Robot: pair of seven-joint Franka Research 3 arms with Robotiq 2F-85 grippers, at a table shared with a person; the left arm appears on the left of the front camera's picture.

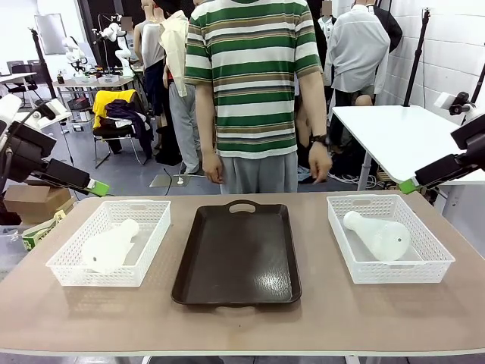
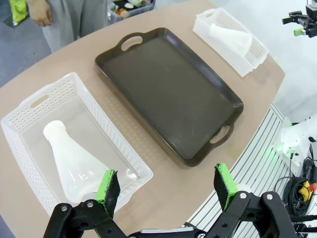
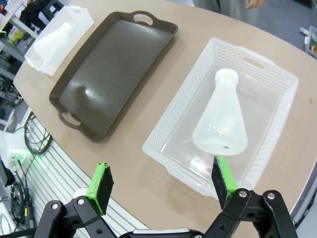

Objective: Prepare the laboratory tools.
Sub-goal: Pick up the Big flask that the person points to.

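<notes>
A: In left basket (image 1: 76, 273): left flask (image 1: 108, 247) on its side. In right basket (image 1: 402, 271): right flask (image 1: 377, 236), same. Tray (image 1: 239, 250) between.
B: Grippers?
A: Left gripper (image 2: 166, 182), right gripper (image 3: 162, 182): jaws wide apart, gripping nothing, above near table (image 1: 318, 318) edge.

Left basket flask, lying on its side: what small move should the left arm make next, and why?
Probably lower the open left gripper toward the conical flask in the white mesh basket. The flask lies on its side, untouched, the gripper hangs apart from it with jaws wide, and the dark brown tray lies beside the basket.
</notes>
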